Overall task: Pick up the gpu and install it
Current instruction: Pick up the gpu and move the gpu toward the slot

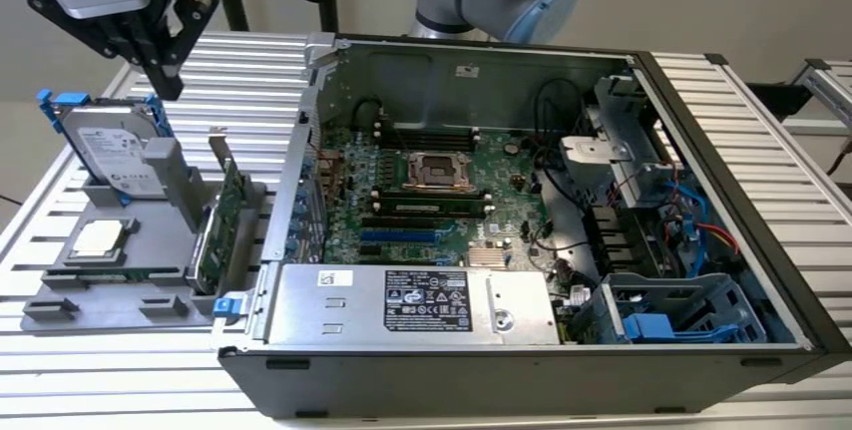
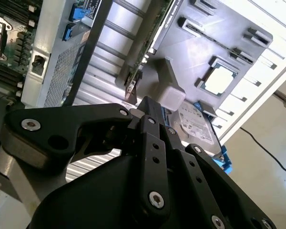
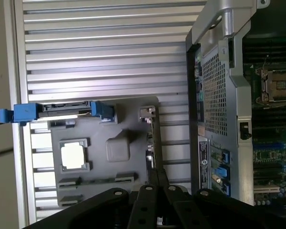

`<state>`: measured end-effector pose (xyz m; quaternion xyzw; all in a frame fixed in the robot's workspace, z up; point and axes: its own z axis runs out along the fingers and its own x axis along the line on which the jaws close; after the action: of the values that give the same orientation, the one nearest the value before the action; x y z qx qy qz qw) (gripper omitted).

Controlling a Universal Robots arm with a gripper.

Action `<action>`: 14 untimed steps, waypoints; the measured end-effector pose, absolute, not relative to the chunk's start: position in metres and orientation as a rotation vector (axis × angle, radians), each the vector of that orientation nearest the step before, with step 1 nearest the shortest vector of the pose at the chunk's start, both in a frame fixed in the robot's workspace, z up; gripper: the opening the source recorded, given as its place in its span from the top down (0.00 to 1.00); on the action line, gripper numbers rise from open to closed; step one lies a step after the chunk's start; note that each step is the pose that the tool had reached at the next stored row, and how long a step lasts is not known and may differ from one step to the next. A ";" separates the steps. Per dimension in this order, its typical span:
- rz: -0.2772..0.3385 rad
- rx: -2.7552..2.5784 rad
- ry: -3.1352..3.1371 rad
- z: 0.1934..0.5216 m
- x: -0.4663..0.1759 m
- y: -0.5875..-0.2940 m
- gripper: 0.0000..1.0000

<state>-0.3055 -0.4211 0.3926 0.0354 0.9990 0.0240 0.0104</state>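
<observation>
Exterior view: the gpu (image 1: 226,215) stands on edge in a moulded grey plastic holder (image 1: 60,310). It is a thin flat card with a green circuit face and a silver metal end bracket. It is slotted just beside the open computer case (image 1: 533,380), on the exterior view's left of it. A ribbed aluminium worktop (image 1: 745,101) carries everything.

The holder also keeps a silver hard drive (image 1: 114,146) upright in its blue frame and a square, shiny processor chip (image 1: 100,238) lying flat. Inside the case lie the green motherboard (image 1: 440,211) and a boxy metal power supply (image 1: 399,300). The hard drive stands between the card and the holder's far edge.

The black, angular pincer (image 1: 170,86) hangs above the holder, higher than the card and to the exterior view's left of it, clear of everything. Its fingers are drawn together and grip nothing. In the first wrist view the card (image 3: 150,143) appears edge-on, just ahead of the pincer (image 3: 158,174).
</observation>
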 end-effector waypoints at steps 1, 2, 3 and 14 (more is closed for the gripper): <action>0.075 0.110 3.118 0.393 -0.306 -0.422 1.00; 0.075 0.110 3.118 0.393 -0.306 -0.424 1.00; 0.075 0.110 3.118 0.393 -0.306 -0.425 1.00; 0.075 0.110 3.118 0.393 -0.306 -0.439 1.00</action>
<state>-0.3055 -0.4391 0.3926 0.0354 0.9990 0.0241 0.0104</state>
